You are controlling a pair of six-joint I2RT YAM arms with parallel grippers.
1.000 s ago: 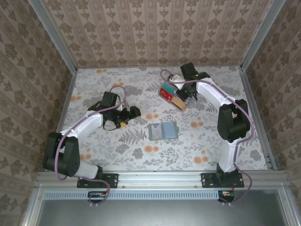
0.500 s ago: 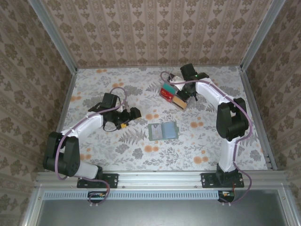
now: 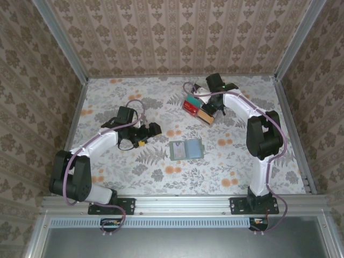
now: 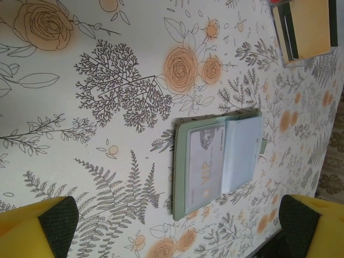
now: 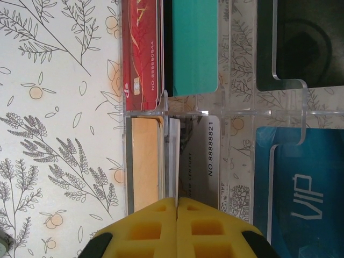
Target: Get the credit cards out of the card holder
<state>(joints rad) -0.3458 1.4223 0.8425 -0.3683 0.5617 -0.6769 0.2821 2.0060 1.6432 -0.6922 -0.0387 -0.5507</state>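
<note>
1. The left tool [image 3: 147, 135] gapes wide beside the open sage-green folding card holder [image 4: 217, 161], which lies flat on the floral worktop [image 3: 105, 105] with a whitish card [image 4: 204, 169] pocketed.
2. The right tool [image 5: 176, 223] is pinched shut over a clear plastic compartmented tray [image 5: 236, 110] holding red, teal, tan-orange and blue credit cards [image 5: 196, 48].

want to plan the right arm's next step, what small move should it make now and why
Probably open the jaws of the right gripper. They look shut on a whitish card standing edge-on in the clear organizer slot beside the tan-orange card, so letting go should leave it there. The open card holder holds one more VIP card.
</note>
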